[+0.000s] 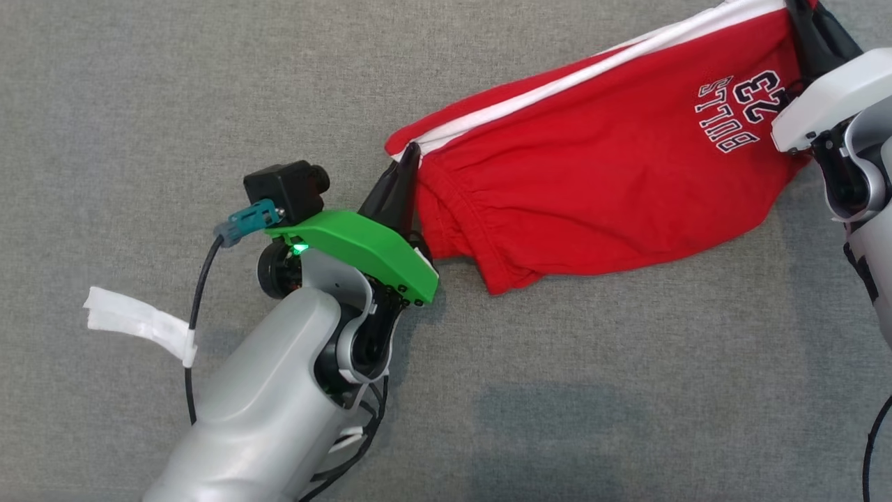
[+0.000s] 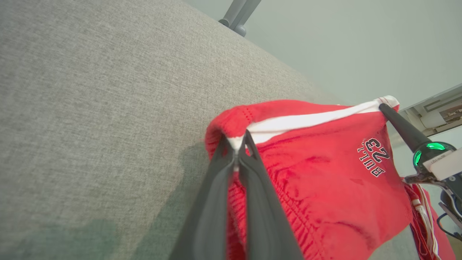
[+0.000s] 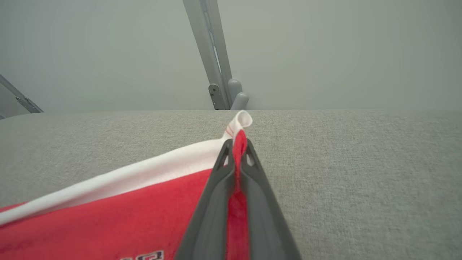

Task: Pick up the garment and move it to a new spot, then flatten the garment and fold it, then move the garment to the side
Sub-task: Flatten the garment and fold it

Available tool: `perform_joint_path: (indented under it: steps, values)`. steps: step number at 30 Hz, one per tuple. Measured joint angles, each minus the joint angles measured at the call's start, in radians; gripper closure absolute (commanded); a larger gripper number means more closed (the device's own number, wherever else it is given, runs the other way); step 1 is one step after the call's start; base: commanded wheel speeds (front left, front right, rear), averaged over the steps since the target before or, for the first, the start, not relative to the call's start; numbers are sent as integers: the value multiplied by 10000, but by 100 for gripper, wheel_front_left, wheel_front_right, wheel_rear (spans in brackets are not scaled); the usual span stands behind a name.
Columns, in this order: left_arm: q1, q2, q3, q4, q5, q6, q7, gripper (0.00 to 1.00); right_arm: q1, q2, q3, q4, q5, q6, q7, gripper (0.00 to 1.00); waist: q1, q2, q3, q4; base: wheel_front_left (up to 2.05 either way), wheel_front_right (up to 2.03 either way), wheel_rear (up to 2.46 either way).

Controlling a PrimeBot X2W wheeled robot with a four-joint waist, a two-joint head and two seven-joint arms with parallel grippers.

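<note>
L end effector [image 2: 237,141] clamped, R [image 3: 236,143] likewise

My head camera looks steeply down on the grey surface [image 1: 209,84]. Each wrist camera sits low and close, looking along its own fingers [image 2: 213,202]; all three views share the red shorts [image 1: 599,174].

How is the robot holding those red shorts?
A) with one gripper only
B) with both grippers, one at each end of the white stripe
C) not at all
B: the left gripper and the right gripper are each shut on the red shorts, at opposite ends.
</note>
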Motion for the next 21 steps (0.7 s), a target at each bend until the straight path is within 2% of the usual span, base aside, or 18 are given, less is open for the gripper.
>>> perform_joint_path:
  steps: [5,6,8,9,10,11,12,13,14,15,21]
  values:
    - [-282,-207,-111,428,8,-144,31,100,-458,-31,476,608,77,-2,-69,100,0,0,233,42,0,0,0]
    - [-335,-226,-146,489,21,-157,48,100,-510,-31,573,692,98,-2,-75,96,0,0,267,47,0,0,0]
    - [-425,-247,-194,616,40,-190,50,100,-629,-21,755,855,196,-2,-117,64,0,0,322,52,0,0,0]
    - [-465,-249,-217,658,84,-192,48,87,-680,-17,826,909,242,-4,-167,11,0,0,342,50,0,0,0]
    - [-519,-238,-267,688,178,-201,44,70,-719,-17,920,953,297,-4,-174,0,0,0,360,44,0,0,0]
    - [-582,-217,-311,709,267,-199,42,58,-752,-13,1045,978,343,-4,-174,0,0,0,373,34,0,0,0]
    - [-641,-176,-372,742,334,-199,44,51,-786,-12,1172,999,359,-4,-176,0,0,0,378,19,0,0,0]
    - [-684,-150,-451,767,393,-199,48,36,-821,-15,1300,1007,364,-4,-201,0,0,0,374,0,0,0,0]
    - [-694,-125,-499,775,433,-198,58,13,-843,-15,1402,997,414,-4,-228,0,0,0,361,-18,0,0,0]
    - [-693,-90,-520,779,493,-198,61,0,-847,-10,1515,972,493,-4,-251,0,0,0,340,-39,0,0,0]
    - [-417,244,-602,635,510,-230,176,0,-662,-15,2157,516,1058,-4,-399,0,0,0,13,-183,0,0,0]
